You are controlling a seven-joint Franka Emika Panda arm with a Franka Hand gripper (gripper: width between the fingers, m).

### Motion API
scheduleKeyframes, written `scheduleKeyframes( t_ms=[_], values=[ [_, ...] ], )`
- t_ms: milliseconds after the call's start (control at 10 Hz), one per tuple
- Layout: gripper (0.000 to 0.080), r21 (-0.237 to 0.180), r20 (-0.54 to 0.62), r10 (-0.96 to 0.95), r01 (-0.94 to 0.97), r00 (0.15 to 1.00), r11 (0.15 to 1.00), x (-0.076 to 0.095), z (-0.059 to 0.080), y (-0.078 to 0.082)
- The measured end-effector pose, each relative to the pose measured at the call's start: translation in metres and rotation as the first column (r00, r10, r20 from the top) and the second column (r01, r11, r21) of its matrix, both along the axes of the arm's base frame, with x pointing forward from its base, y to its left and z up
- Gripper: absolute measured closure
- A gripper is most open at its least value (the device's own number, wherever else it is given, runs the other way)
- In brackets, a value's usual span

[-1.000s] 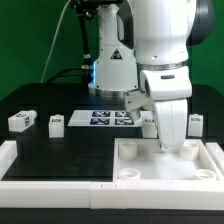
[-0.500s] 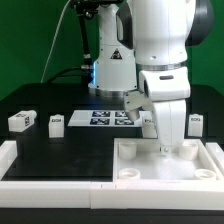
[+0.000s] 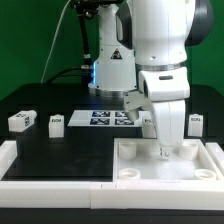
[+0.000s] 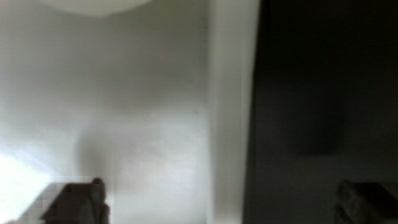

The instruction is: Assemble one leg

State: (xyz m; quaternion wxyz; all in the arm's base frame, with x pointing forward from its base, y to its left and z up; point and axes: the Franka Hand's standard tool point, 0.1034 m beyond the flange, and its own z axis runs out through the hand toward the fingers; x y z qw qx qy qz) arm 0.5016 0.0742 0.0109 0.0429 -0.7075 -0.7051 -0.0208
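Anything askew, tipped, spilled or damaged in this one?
One leg looks tipped over. The leg farthest to the exterior view's left lies on its side, the other legs stand upright and apart, the marker board lies flat, and the end effector hangs over the white tray-like piece.

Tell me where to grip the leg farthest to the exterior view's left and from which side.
Probably grip the leg across its body, clamping the two flanks beside the tagged face, coming straight down from above. It sits alone on the black table, apart from the next leg, so both flanks look free.
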Motion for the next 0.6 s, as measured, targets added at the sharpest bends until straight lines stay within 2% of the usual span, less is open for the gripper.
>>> scheduleKeyframes(
  t_ms=[200, 600],
  values=[
    [0.0151, -0.001, -0.001, -0.016, 0.016, 1.000, 1.000, -0.001, 0.001, 0.000],
    [0.0150, -0.034, 0.017, -0.223, 0.223, 0.975, 0.974, -0.035, 0.048, 0.008]
  ],
)
